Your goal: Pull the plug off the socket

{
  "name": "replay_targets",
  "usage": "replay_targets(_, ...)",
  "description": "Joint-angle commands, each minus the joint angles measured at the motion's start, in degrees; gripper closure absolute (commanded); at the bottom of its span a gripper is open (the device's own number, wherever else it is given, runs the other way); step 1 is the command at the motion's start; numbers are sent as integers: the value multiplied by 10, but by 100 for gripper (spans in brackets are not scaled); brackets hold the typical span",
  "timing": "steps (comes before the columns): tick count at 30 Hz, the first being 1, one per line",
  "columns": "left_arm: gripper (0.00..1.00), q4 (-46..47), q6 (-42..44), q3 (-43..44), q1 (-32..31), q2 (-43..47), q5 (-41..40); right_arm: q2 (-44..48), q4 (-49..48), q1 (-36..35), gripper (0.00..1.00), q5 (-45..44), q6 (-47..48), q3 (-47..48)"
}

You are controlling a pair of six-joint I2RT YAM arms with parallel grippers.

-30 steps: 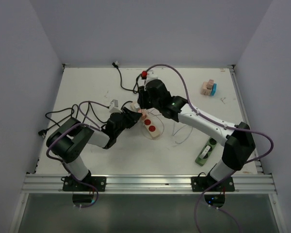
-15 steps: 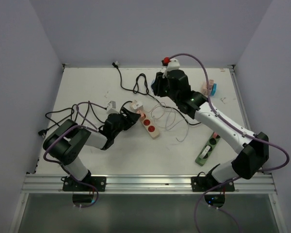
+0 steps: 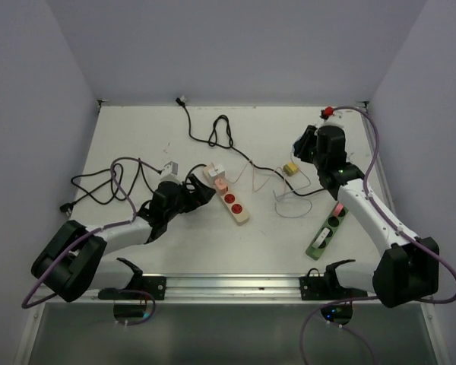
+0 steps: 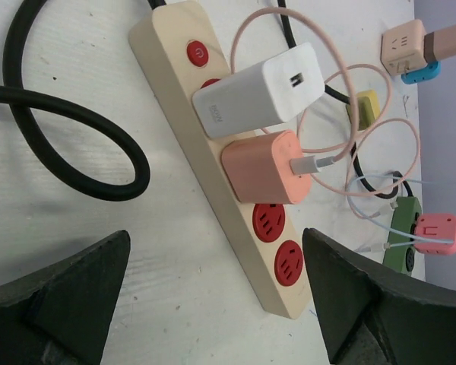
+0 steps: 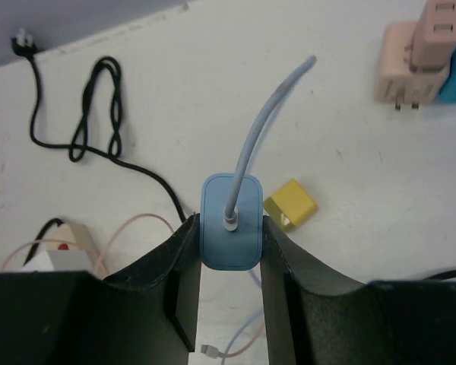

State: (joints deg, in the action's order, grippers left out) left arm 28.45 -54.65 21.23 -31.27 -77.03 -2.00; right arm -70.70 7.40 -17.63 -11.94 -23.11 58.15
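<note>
1. The right hand (image 5: 229, 232) is clamped on a blue plug (image 5: 230, 220), one finger against each side of it.
2. The blue plug sits clear of any socket, toward the far right of the desk (image 3: 137, 137), with a pale blue cable (image 5: 262, 125) running out of its face.
3. A small yellow plug (image 5: 290, 204) lies on the desk just beside the held plug.
4. The left hand (image 3: 201, 190) is spread wide and holds nothing; its two fingers (image 4: 68, 296) frame the wrist view from the lower corners.
5. A beige power strip (image 4: 167, 84) lies in front of the left hand, near the middle of the desk.
6. A white charger (image 4: 258, 90) and a pink charger (image 4: 264, 167) are plugged in side by side on the strip; the two red sockets (image 4: 272, 222) beyond them are free.
7. A thin pink cable (image 4: 330, 84) loops out from the pink charger.
8. A green power strip (image 3: 324, 232) lies near the right arm's base, with a pink plug (image 4: 436, 233) on it.
9. A black cable (image 3: 213, 133) snakes across the far half of the desk.
</note>
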Motion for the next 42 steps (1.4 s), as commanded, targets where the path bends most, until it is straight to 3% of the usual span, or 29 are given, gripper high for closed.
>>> replay_targets(1,1,-80,52,21,-2,54,-9,-24,-70,47,97,92,-68,-59)
replay_targets(5,0,-134,61,41,-2,81,-12,-51,-98,78,78,118,-96,-88)
replay_targets(6,0,-144,63,45,-4,87,-14,-54,-92,82,64,118,-95,-87)
replay_targets(8,0,-180,68,66,-8,86,-26,-61,-74,86,51,106,-95,-81)
replay_targets(9,0,-195,70,77,-12,79,-32,-61,-54,87,37,101,-94,-78)
replay_targets(13,1,-276,73,142,-45,44,-97,-48,-2,88,17,89,-87,-62)
replay_targets(16,2,-319,71,192,-65,10,-115,-23,9,88,10,86,-76,-66)
replay_targets(25,9,-403,75,325,-95,-121,-186,81,-57,84,7,183,-39,-114)
replay_targets(34,21,-451,47,412,-114,-205,-227,81,-116,60,8,252,-19,-143)
replay_targets(40,41,-457,24,401,-115,-212,-237,40,-143,8,8,300,-3,-137)
replay_targets(42,52,-454,18,397,-115,-206,-238,26,-142,-11,8,307,2,-132)
